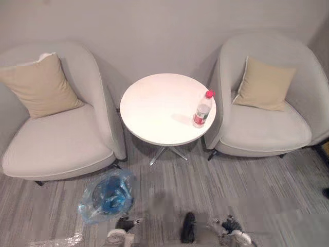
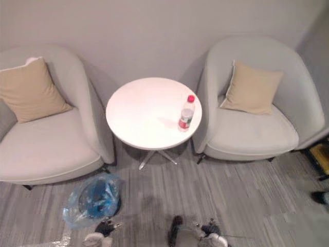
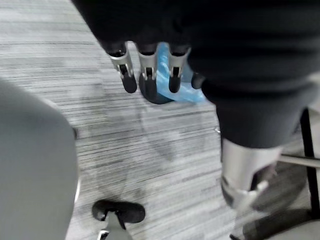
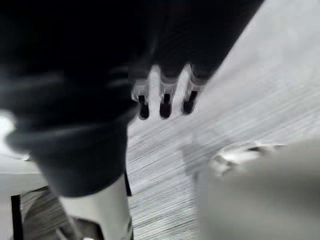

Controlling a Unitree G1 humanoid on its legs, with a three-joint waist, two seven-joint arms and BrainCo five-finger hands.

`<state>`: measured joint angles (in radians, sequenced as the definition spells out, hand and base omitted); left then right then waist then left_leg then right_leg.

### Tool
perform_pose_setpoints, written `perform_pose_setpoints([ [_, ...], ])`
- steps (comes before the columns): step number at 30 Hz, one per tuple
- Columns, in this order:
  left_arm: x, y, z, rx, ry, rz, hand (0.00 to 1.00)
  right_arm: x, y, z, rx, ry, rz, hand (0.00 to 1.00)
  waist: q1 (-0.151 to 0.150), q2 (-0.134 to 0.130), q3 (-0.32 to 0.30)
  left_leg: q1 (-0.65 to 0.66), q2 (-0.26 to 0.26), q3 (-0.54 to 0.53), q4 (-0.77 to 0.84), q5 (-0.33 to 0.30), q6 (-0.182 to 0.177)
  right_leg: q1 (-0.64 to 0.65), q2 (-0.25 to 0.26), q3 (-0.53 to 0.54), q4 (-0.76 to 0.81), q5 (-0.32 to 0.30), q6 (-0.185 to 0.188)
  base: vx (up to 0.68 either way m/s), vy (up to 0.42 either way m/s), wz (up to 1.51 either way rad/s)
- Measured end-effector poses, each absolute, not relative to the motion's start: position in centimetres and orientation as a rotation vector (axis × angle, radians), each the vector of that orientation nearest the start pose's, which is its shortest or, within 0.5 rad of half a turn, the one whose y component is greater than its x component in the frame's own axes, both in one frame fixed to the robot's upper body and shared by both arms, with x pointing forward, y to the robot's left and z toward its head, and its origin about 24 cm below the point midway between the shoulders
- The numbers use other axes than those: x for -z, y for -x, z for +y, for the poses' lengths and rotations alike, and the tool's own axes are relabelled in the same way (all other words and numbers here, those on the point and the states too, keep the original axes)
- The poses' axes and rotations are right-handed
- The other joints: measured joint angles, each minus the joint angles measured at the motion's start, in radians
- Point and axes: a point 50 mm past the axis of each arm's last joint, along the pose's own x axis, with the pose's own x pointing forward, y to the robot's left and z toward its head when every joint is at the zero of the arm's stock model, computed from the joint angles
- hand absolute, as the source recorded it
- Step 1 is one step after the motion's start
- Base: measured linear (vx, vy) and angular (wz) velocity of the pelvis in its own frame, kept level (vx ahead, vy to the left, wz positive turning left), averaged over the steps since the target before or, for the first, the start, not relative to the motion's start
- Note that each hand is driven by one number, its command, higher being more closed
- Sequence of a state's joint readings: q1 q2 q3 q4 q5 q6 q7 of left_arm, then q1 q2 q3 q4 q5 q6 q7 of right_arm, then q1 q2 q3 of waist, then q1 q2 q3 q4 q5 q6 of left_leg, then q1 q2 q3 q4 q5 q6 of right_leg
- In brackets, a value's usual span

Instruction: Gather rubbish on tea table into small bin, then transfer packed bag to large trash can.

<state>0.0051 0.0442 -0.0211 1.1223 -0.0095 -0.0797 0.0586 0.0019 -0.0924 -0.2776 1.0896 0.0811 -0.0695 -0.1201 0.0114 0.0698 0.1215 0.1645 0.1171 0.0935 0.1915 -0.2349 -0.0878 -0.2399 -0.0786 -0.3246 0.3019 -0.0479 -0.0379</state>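
Nearest: logged left hand [image 3: 148, 75] and right hand [image 4: 165, 97] hanging low over the carpet [image 1: 205, 190], fingers straight, slightly apart, holding nothing. Just ahead of the left hand, found bin [image 1: 96, 194] on the floor, lined with a blue bag [image 1: 87, 210], by the foot of the left armchair [image 1: 56, 144]. Beyond that, noted round white table [image 1: 149, 98] between the two chairs. Located bottle [image 1: 203, 109] on the table top: upright, red cap up, long axis vertical, close to the rim on the side of the right armchair [image 1: 267, 128]. Placed it ahead of and above both hands, well apart from either; judged the right hand nearer and the bin on the opposite side, so expect a carry across to the left after any grasp. Judged a side-on wrap round the body best suited to the upright axis; flagged risk of knocking it over toward the rim. Counted: one bottle, one bin, one table, two armchairs, two tan cushions, left cushion [image 1: 38, 85] and right cushion [image 1: 263, 85], one per seat. Judged task at its start, nothing yet binned.
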Motion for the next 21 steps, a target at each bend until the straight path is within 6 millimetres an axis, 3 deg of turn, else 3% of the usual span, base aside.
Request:
perform_pose_setpoints([
  [2, 16.0, -11.8, 16.8, -0.060, -0.081, 1.047, 0.00, 15.2, -11.6, -22.5, 0.450, -0.058, 1.001, 0.00, -0.005, 0.002, 0.009, -0.028, 0.021, -0.023, 0.109, 0.000, -0.002, 0.056, 0.018, -0.014, -0.041, -0.014, -0.001, 0.23, -0.134, 0.33],
  [4, 15.8, -12.3, 17.2, -0.071, -0.087, 1.027, 0.00, 15.5, -10.9, -22.0, 0.444, -0.058, 1.026, 0.00, 0.007, -0.012, 0.024, -0.177, 0.076, -0.019, 0.491, 0.044, -0.058, 0.173, 0.046, -0.028, -0.143, -0.028, -0.015, 0.16, -0.078, 0.26],
  [5, 15.7, -12.3, 17.4, -0.078, -0.086, 1.024, 0.00, 15.5, -10.8, -21.9, 0.441, -0.055, 1.029, 0.00, 0.015, -0.011, 0.025, -0.200, 0.087, -0.014, 0.540, 0.042, -0.051, 0.186, 0.051, -0.030, -0.153, -0.031, -0.016, 0.16, -0.037, 0.10],
  [6, 15.6, -12.5, 17.4, -0.094, -0.072, 1.013, 0.00, 15.5, -10.7, -21.9, 0.442, -0.053, 1.032, 0.00, 0.024, -0.005, 0.031, -0.248, 0.111, 0.016, 0.601, -0.006, -0.016, 0.230, 0.060, -0.030, -0.179, -0.036, -0.012, 0.14, -0.015, 0.06],
  [7, 15.6, -12.6, 17.4, -0.098, -0.068, 1.007, 0.00, 15.5, -10.8, -21.9, 0.442, -0.054, 1.031, 0.00, 0.027, -0.004, 0.031, -0.266, 0.115, 0.035, 0.606, -0.025, -0.006, 0.244, 0.060, -0.030, -0.188, -0.037, -0.010, 0.19, 0.001, 0.06],
  [8, 15.5, -12.7, 17.4, -0.099, -0.068, 1.001, 0.00, 15.5, -10.8, -21.7, 0.441, -0.058, 1.028, 0.00, 0.030, -0.005, 0.032, -0.313, 0.108, 0.073, 0.572, -0.057, 0.003, 0.267, 0.054, -0.031, -0.203, -0.040, -0.003, 0.20, 0.060, -0.04],
  [9, 15.4, -12.8, 17.4, -0.098, -0.069, 0.991, 0.00, 15.6, -10.5, -21.7, 0.444, -0.058, 1.036, 0.00, 0.038, -0.006, 0.032, -0.342, 0.067, 0.091, 0.429, -0.052, 0.003, 0.279, 0.035, -0.032, -0.198, -0.048, 0.016, 0.23, 0.122, -0.13],
  [10, 15.4, -12.8, 17.2, -0.096, -0.066, 0.992, 0.00, 15.6, -10.4, -21.8, 0.444, -0.058, 1.036, 0.00, 0.043, -0.001, 0.030, -0.342, 0.040, 0.087, 0.289, -0.005, 0.004, 0.280, 0.029, -0.024, -0.188, -0.056, 0.033, 0.23, 0.159, -0.27],
  [11, 15.5, -12.7, 17.1, -0.097, -0.056, 0.995, 0.00, 15.6, -10.3, -21.9, 0.448, -0.055, 1.039, 0.00, 0.053, 0.002, 0.022, -0.321, 0.008, 0.091, 0.149, 0.082, 0.025, 0.282, 0.025, 0.014, -0.169, -0.069, 0.065, 0.22, 0.122, -0.21],
  [12, 15.5, -12.7, 17.1, -0.097, -0.057, 0.995, 0.00, 15.6, -10.3, -21.9, 0.446, -0.055, 1.039, 0.00, 0.053, 0.000, 0.022, -0.318, 0.004, 0.090, 0.143, 0.084, 0.024, 0.282, 0.023, 0.017, -0.170, -0.068, 0.066, 0.28, 0.091, -0.10],
  [14, 15.4, -12.6, 18.0, -0.109, -0.074, 0.997, 0.00, 15.8, -10.2, -21.3, 0.424, -0.056, 1.046, 0.00, 0.049, -0.038, 0.015, -0.281, -0.040, 0.101, 0.080, 0.095, 0.048, 0.296, -0.001, 0.042, -0.224, -0.058, 0.087, 0.26, 0.079, 0.01],
  [18, 15.4, -12.6, 18.3, -0.110, -0.080, 1.001, 0.00, 15.8, -10.3, -21.2, 0.417, -0.055, 1.056, 0.00, 0.056, -0.046, 0.014, -0.241, -0.065, 0.118, 0.091, 0.078, 0.072, 0.331, -0.026, 0.107, -0.217, -0.075, 0.101, 0.22, 0.070, -0.17],
  [20, 15.6, -12.3, 18.1, -0.104, -0.076, 1.013, 0.00, 15.8, -10.4, -21.2, 0.414, -0.053, 1.056, 0.00, 0.056, -0.045, 0.014, -0.201, -0.077, 0.116, 0.080, 0.049, 0.079, 0.302, -0.043, 0.128, -0.105, -0.119, 0.114, 0.14, 0.051, -0.34],
  [21, 15.7, -12.2, 17.8, -0.101, -0.069, 1.020, 0.00, 15.8, -10.6, -21.4, 0.407, -0.040, 1.052, 0.00, 0.057, -0.034, 0.007, -0.170, -0.076, 0.109, 0.040, 0.021, 0.072, 0.246, -0.048, 0.147, 0.019, -0.150, 0.143, 0.14, 0.072, -0.28],
])
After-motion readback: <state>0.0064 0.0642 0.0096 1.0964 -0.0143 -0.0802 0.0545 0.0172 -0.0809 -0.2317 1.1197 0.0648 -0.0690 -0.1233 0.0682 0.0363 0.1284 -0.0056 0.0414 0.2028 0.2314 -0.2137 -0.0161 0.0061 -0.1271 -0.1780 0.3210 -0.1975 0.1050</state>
